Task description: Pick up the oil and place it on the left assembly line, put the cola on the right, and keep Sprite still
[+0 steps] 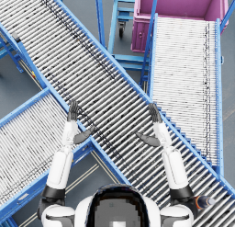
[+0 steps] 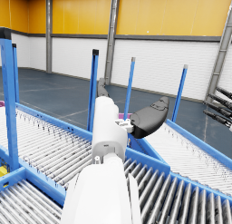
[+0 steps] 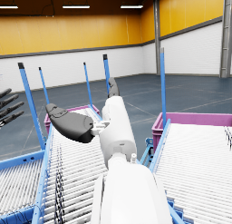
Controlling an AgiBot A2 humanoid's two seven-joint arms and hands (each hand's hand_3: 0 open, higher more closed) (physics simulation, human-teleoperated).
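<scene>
Both my hands hover open over the wide middle roller conveyor, palms facing each other, holding nothing. The left hand is near the conveyor's left rail, the right hand about a third of the picture to its right. The left wrist view shows my left hand with its thumb spread, and the right wrist view shows my right hand the same way. A small dark bottle with an orange band lies on the rollers by my right shoulder; I cannot tell which drink it is. No other bottle shows.
The left conveyor branches off below the left hand, and the right conveyor runs up to a pink bin. Blue rails and posts edge every line. A blue cart frame stands on the grey floor behind.
</scene>
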